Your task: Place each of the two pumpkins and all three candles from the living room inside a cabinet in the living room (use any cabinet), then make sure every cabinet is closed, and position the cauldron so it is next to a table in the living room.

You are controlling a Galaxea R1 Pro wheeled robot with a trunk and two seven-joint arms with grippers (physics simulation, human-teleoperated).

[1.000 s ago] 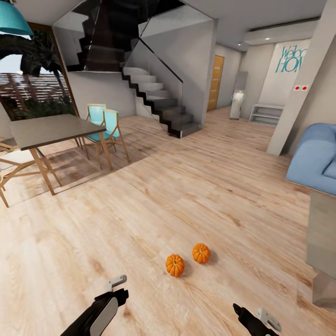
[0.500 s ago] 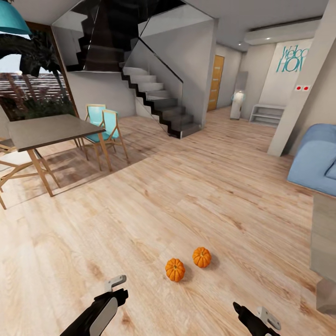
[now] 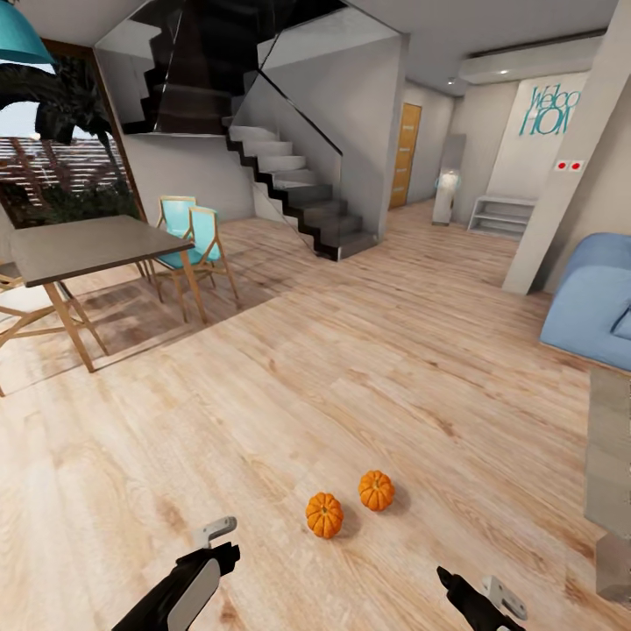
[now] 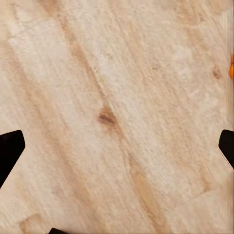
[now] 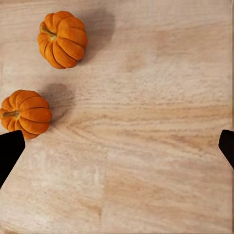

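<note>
Pumpkins: two small orange ones sitting on the bare wood floor just ahead of the robot. Near pumpkin and far pumpkin are close together but not touching, each on its own shadow.
Right wrist look: both show up again, near pumpkin and far pumpkin, stems visible, with lots of plain plank beside them.
Left gripper: hanging low over the floor, to the left of the pumpkins. Fingers spread wide in its wrist cam, dark tips at opposite edges, nothing between them but wood grain.
Right gripper: also low, to the right of the pumpkins and nearer the robot. Fingers wide apart too, one tip just beside the near pumpkin, holding nothing.
Open room: big stretch of floor from the pumpkins up to the staircase.
Left edge: dining table with teal chairs tucked at its far side.
Right edge: blue sofa, plus a grey surface cut off by the frame, well apart from the pumpkins.
Back wall: low pale shelf and a wooden door down the hall.
</note>
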